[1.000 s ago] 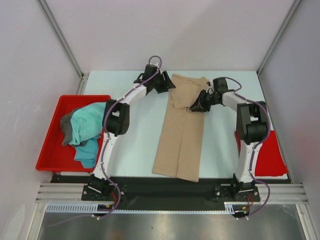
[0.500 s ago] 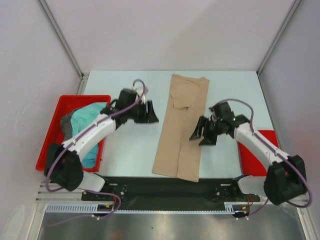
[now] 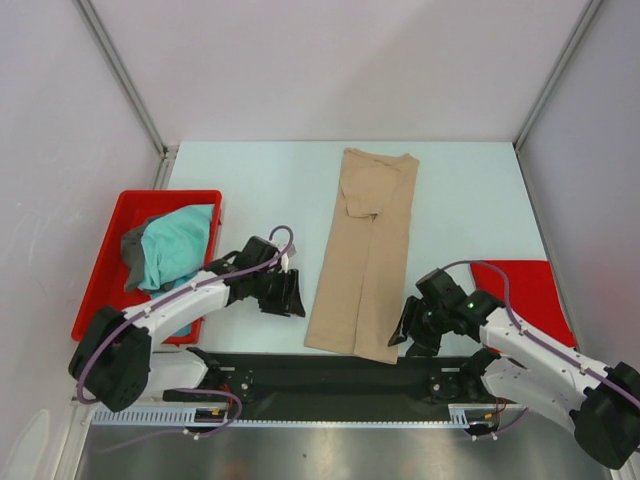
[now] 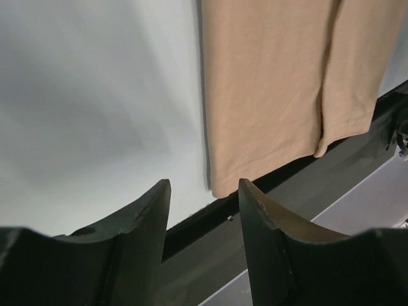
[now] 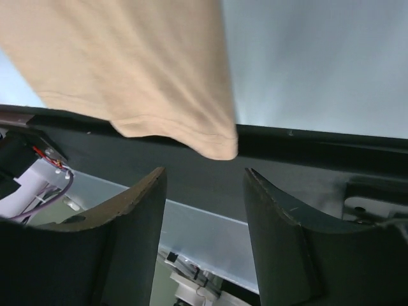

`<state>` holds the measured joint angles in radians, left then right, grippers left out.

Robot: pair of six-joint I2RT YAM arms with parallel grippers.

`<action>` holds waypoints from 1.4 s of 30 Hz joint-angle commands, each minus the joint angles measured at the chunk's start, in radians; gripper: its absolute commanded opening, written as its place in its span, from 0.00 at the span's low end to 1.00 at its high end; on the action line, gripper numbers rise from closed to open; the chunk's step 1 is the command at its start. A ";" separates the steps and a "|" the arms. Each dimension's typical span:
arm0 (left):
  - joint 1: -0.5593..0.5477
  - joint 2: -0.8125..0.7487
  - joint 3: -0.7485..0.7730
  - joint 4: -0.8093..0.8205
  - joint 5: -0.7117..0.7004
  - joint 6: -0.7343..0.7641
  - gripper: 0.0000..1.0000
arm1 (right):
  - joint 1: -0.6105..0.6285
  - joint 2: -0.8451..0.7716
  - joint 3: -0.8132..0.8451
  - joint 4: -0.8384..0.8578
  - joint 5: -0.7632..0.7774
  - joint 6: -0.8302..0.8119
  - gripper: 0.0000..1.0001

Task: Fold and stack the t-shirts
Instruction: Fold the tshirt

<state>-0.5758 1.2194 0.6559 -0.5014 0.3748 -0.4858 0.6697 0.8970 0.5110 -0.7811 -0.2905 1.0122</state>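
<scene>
The tan t-shirt (image 3: 365, 260) is laid as a long strip on the bench (image 3: 260, 190), its near hem at the near edge. The left pincer (image 3: 292, 295) and right pincer (image 3: 408, 328) are held wide and empty just beside the hem's two corners. Each corner should be pinched through all layers, then both lifted evenly so the fold is kept square. A teal t-shirt (image 3: 178, 248) lies in the red tray (image 3: 100, 300).

Three shirts in all: one tan shirt (image 3: 365, 260), one teal shirt (image 3: 175, 245), one grey shirt (image 3: 131, 246). One red tray (image 3: 104, 306). One red mat (image 3: 526, 290). One counter (image 3: 260, 200). Two arms, the left arm (image 3: 180, 300) and the right arm (image 3: 530, 356), each ending in one tool: the left tool (image 3: 291, 296) and the right tool (image 3: 411, 329), two altogether.
</scene>
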 commanded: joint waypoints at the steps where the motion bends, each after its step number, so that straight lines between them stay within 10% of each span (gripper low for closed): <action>1: -0.019 0.063 0.022 0.015 0.016 -0.054 0.52 | 0.005 -0.043 -0.066 0.029 0.024 0.069 0.56; 30: -0.119 0.331 -0.065 0.119 0.078 -0.197 0.43 | 0.005 -0.043 -0.255 0.324 -0.029 0.161 0.51; 35: -0.121 0.325 -0.093 0.138 0.082 -0.201 0.21 | 0.007 -0.044 -0.256 0.348 -0.029 0.160 0.33; 37: -0.122 0.315 -0.095 0.139 0.087 -0.197 0.03 | 0.007 -0.046 -0.255 0.350 -0.035 0.163 0.12; 42: -0.127 0.255 -0.041 0.057 0.078 -0.172 0.00 | 0.001 -0.127 -0.162 0.272 0.000 0.154 0.00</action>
<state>-0.6888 1.5047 0.6033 -0.3492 0.5354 -0.7025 0.6731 0.8200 0.2615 -0.4866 -0.3233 1.1675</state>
